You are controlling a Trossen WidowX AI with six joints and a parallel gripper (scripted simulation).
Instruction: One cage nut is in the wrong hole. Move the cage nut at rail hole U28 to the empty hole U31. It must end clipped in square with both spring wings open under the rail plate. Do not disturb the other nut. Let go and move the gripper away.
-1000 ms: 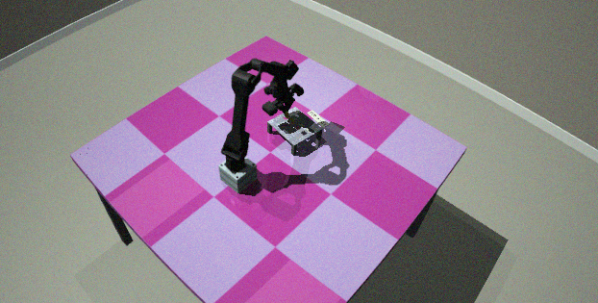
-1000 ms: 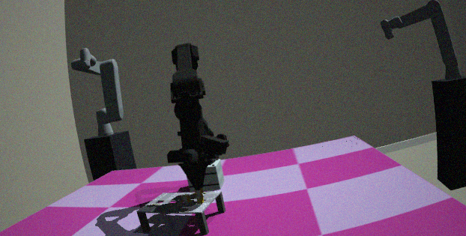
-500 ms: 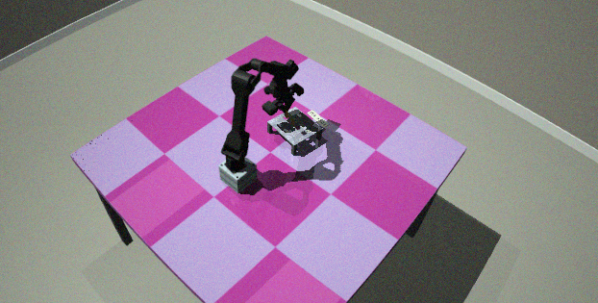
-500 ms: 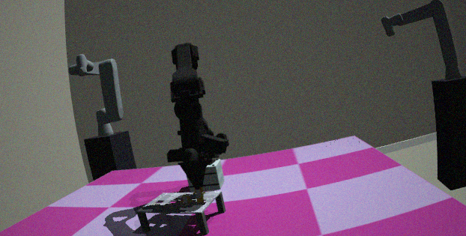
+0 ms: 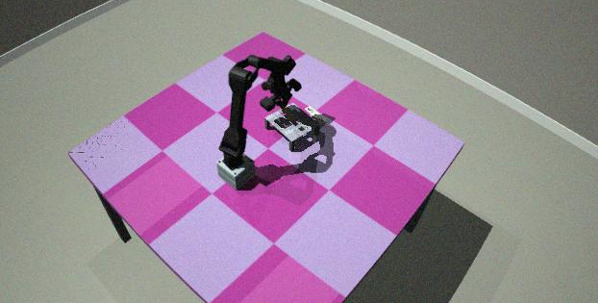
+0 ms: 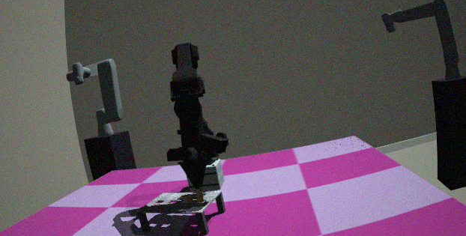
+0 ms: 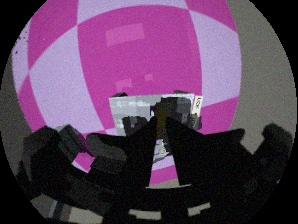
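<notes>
While our gripper [image 5: 285, 109] [image 6: 198, 188] [image 7: 161, 119] pinches the brassy cage nut [image 6: 200, 195] [image 7: 161, 114], we see both at the flat, pale rail plate [image 5: 299, 132] [image 6: 180, 208] [image 7: 118, 106] on square-section dark legs; we can't tell which hole.

Small amber cage nut [image 5: 285, 110] [image 6: 200, 196] [image 7: 160, 117], gripped, low at the rail plate [image 5: 297, 133] [image 6: 174, 209] [image 7: 118, 106], plate pale, level, dark-legged, partly shadowed
</notes>
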